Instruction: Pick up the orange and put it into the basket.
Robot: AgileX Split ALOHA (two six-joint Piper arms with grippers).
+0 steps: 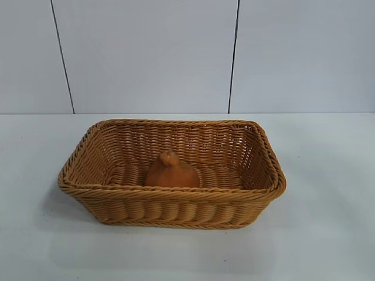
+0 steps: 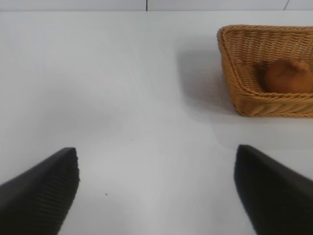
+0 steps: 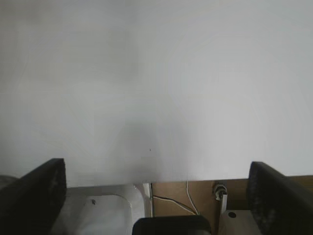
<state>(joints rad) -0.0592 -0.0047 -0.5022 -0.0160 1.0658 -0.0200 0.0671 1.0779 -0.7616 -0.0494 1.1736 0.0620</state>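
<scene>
The woven tan basket (image 1: 170,205) stands in the middle of the white table. The orange (image 1: 171,171), a dull orange-brown lump with a small knobbed top, rests on the basket's floor. Neither arm shows in the exterior view. In the left wrist view my left gripper (image 2: 156,191) is open and empty above bare table, well apart from the basket (image 2: 244,98) with the orange (image 2: 288,76) inside it. In the right wrist view my right gripper (image 3: 156,196) is open and empty over the table's edge, with neither basket nor orange in sight.
The table edge (image 3: 195,178) shows in the right wrist view, with a brown board and cables (image 3: 171,198) below it. A panelled grey wall (image 1: 146,52) stands behind the table.
</scene>
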